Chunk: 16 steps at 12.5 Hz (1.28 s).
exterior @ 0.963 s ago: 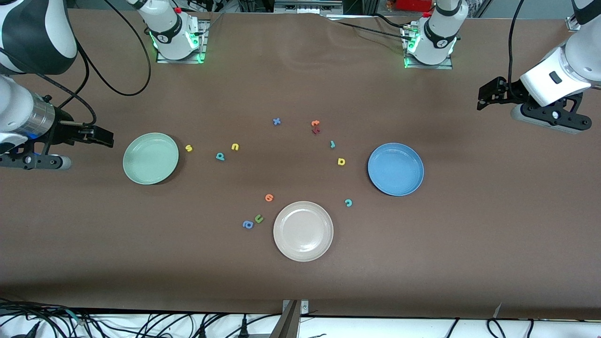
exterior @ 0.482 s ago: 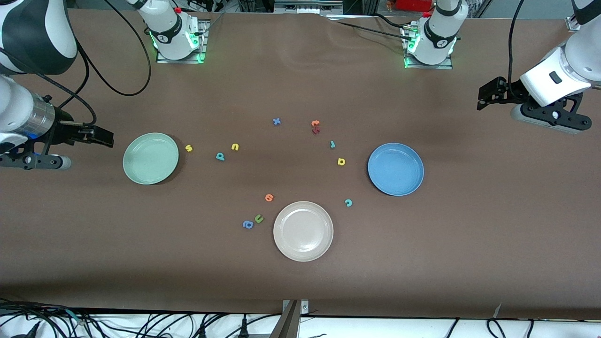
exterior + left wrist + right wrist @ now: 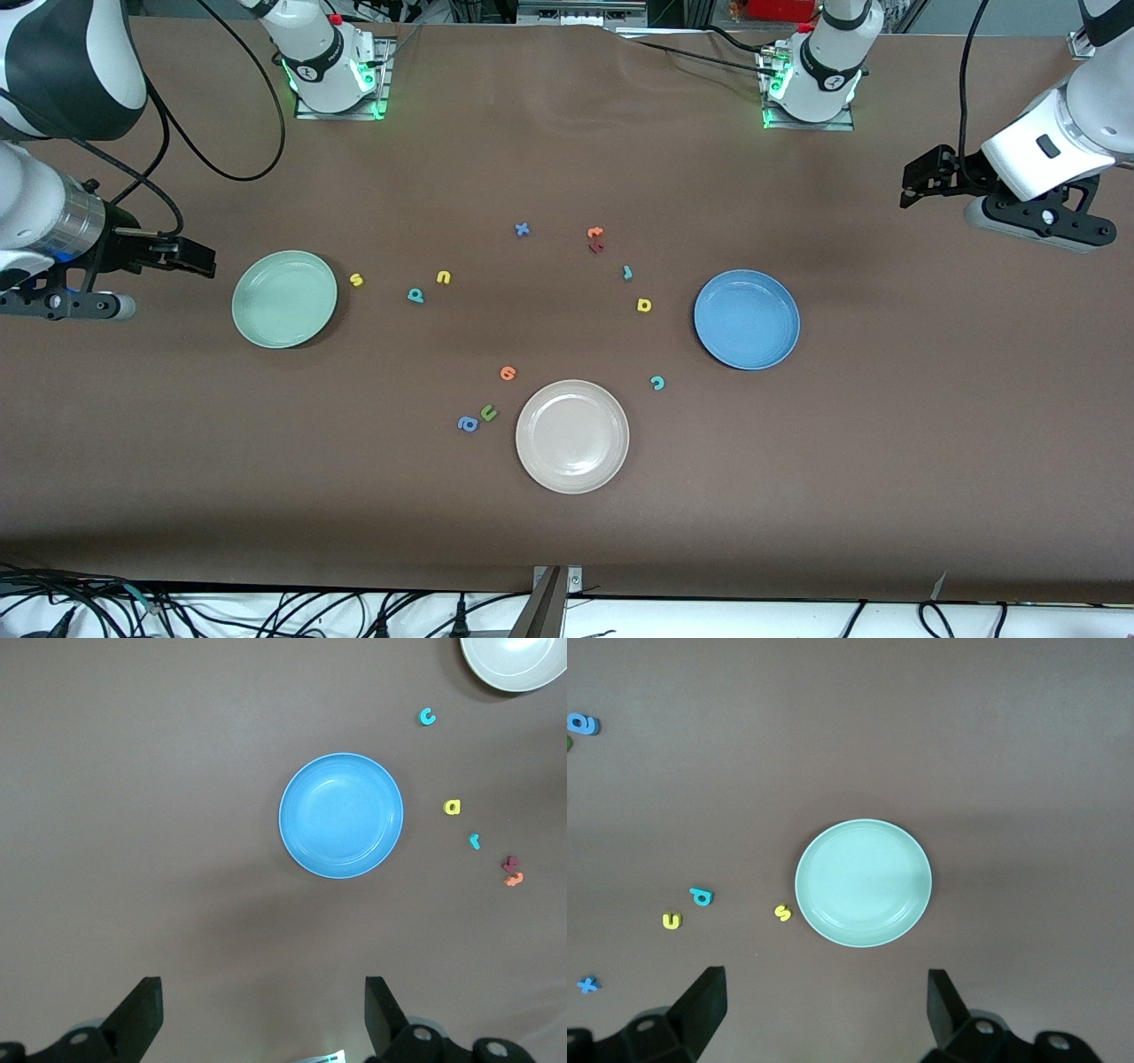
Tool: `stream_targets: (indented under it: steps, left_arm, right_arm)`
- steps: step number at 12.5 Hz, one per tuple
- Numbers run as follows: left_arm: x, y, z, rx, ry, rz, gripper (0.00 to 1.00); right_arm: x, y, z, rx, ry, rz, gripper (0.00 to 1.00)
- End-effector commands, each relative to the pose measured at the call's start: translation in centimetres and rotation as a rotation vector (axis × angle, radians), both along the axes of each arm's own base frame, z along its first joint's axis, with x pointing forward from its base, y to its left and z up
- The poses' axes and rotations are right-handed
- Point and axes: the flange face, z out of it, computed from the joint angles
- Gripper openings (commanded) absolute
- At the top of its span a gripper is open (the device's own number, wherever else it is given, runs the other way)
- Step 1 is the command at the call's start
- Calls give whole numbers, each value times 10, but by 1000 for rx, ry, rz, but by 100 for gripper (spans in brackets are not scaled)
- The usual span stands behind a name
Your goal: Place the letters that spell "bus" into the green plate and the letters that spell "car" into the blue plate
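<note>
The right gripper (image 3: 205, 259) hangs with fingers apart over the table at the right arm's end, just beside the green plate (image 3: 284, 299). Near this plate lie the yellow "s" (image 3: 357, 280), the teal "b" (image 3: 415, 295) and the yellow "u" (image 3: 444, 277) — all on the table. The left gripper (image 3: 912, 184) is also spread open, well apart from the blue plate (image 3: 747, 320). The yellow "a" (image 3: 644, 306), the teal "r" (image 3: 627, 272) and the teal "c" (image 3: 657, 383) lie beside that plate, toward the table's middle.
</note>
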Motion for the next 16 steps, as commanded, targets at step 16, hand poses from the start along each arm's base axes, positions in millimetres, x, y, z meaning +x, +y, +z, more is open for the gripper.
stream_targets:
  steps: [16]
  left_arm:
    - [2,-5,5,9,-3,-18,100]
  right_arm:
    - [-50,164,-211,-1,3,-69,99]
